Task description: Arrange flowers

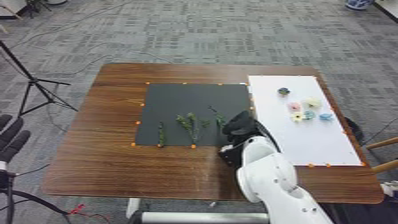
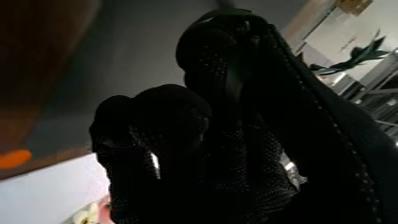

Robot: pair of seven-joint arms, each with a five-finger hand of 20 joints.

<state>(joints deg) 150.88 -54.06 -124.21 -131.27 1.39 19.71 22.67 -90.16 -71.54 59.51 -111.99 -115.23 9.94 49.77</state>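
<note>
The right hand (image 1: 238, 128) is over the near right corner of the black mat (image 1: 195, 95), thumb side uppermost, its fingers and thumb closed in what looks like a pinch on a green sprig (image 2: 345, 64), whose leaves stick out past the thumb. Whether the sprig touches the mat I cannot tell.

The step in hand looks like laying this sprig in line with the rest. It would go best with the wrist kept low and level, the stem turned to run the same way as its neighbours, and the whole length brought down before the pinch loosens. The fingers should then part only a little and lift straight up, since glove fabric could snag a leaf and drag the sprig askew.

Just beside, on the mat, lie a branching stem (image 1: 189, 125) and, farther left, a slim stem (image 1: 162, 134), both near its close edge; a sideways sweep could knock them. Right of the mat, the white board (image 1: 313, 145) bears loose flower heads (image 1: 311, 102), probably for later. Both rest on the brown worktop (image 1: 93, 160). The left hand (image 1: 12, 140) is off to the left, fingers loose and holding nothing
</note>
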